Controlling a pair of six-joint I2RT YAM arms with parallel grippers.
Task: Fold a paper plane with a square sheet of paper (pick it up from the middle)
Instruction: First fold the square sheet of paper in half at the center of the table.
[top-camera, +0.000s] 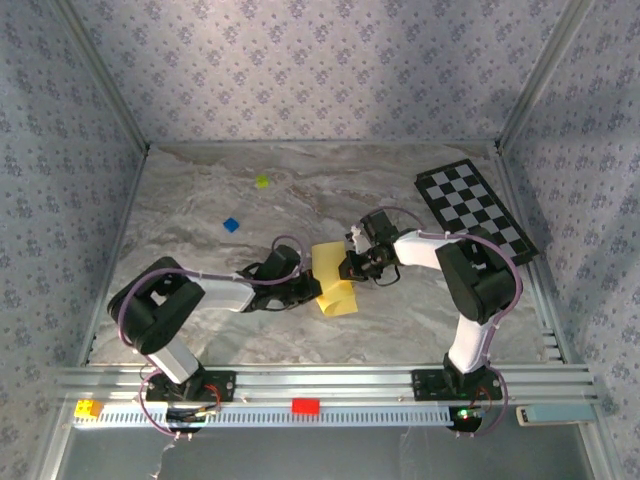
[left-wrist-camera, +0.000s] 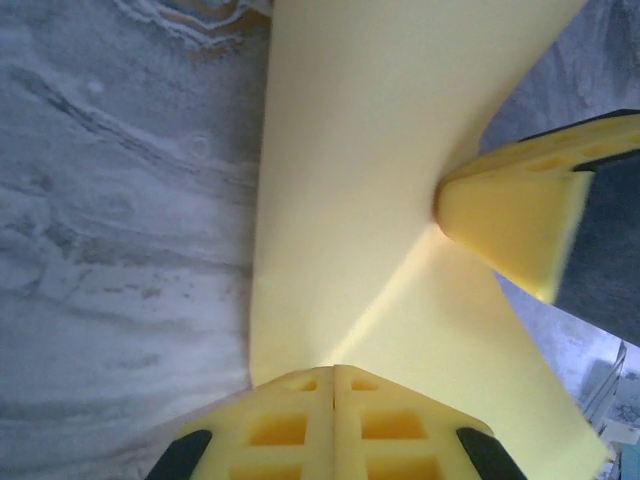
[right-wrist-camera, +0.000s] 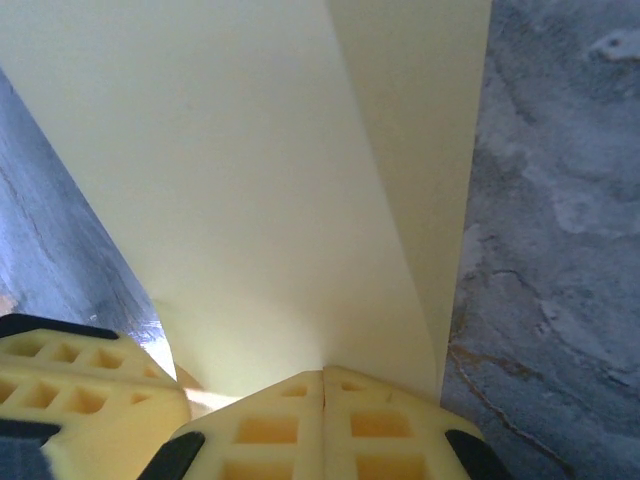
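The yellow sheet of paper sits near the middle of the marble table, a little toward 6 o'clock from its centre, with the two arms meeting over it. In the overhead view it looks like an upright strip whose 6 o'clock end curls or doubles over. The left gripper reaches it from 9 o'clock and the right gripper from 3 o'clock. In the left wrist view the left gripper has its yellow fingers pressed together with no gap, pinching the near edge of the paper. A finger of the other arm meets the sheet at 3 o'clock, and a soft bend runs across the sheet between the two. In the right wrist view the right gripper is likewise clamped tight on the edge of the paper, which shows a straight lengthwise fold line with a narrower flap toward 1 o'clock. The left arm's finger is at 8 o'clock. I cannot tell whether the sheet is lifted or touching the table. A checkered board lies at 2 o'clock from the paper, a small green block at 11 o'clock and a blue block at 10 o'clock, all well apart from it.
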